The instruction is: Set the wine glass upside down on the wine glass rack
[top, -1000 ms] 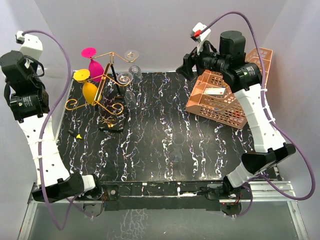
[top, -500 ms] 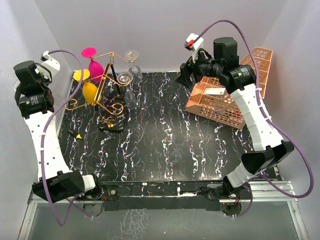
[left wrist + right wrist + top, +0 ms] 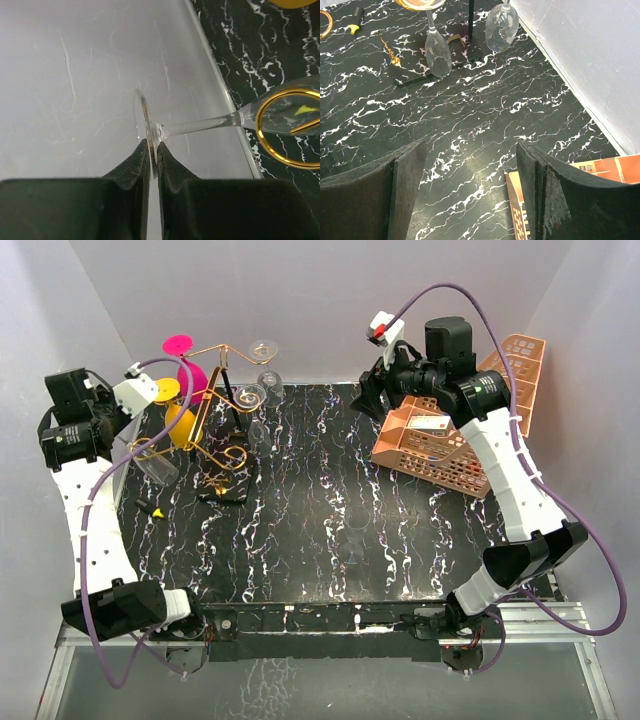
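A clear wine glass lies sideways in the left wrist view. My left gripper is shut on its round foot, and the stem runs right to the bowl behind a gold scroll of the wine glass rack. From above, the glass's bowl hangs just left of the rack, below my left gripper. Pink and yellow glasses and two clear ones hang on the rack. My right gripper hovers open and empty at the back right, its fingers wide apart over the table.
An orange perforated tray lies tilted at the back right, its corner beside my right fingers. Two clear glasses hang upside down over the rack's dark base. A small yellow piece lies on the black marbled table.
My left arm has swung down and to the right, bringing the wine glass from the left wall to just beside the rack. The right gripper has lowered slightly.
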You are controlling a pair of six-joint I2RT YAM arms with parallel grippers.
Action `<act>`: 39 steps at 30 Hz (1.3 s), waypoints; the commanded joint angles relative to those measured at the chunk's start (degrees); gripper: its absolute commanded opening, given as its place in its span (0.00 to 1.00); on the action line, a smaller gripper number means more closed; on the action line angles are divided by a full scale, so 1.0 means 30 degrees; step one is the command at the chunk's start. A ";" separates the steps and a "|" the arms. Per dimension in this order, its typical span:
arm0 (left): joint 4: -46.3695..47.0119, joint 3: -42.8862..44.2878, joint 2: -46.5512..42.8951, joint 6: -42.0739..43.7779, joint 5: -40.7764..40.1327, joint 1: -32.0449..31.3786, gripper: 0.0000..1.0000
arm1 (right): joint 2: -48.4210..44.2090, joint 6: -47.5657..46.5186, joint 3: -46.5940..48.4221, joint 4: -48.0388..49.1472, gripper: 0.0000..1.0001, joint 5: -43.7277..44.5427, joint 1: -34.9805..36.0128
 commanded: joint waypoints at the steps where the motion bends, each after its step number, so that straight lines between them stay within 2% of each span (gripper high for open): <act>1: -0.0997 0.1212 0.0280 0.1068 0.2117 -0.0802 0.00 | -0.0577 -0.0227 -0.0224 0.0766 0.78 -0.0354 0.0055; 11: -0.0733 0.1090 0.1020 0.2325 0.1066 -0.3551 0.00 | -0.0648 -0.0230 -0.0360 0.0868 0.79 -0.0341 0.0039; 15: -0.1098 0.1442 0.1217 0.2386 0.1443 -0.4252 0.00 | -0.0629 -0.0231 -0.0449 0.0920 0.79 -0.0178 0.0041; 20: -0.1898 0.1967 0.1247 0.2497 0.2459 -0.4552 0.00 | -0.0549 -0.0230 -0.0447 0.0920 0.79 -0.0048 0.0051; 39: -0.3550 0.3047 0.1241 0.3354 0.2802 -0.4923 0.00 | -0.0850 -0.0375 -0.0957 0.1043 0.80 0.0275 0.0053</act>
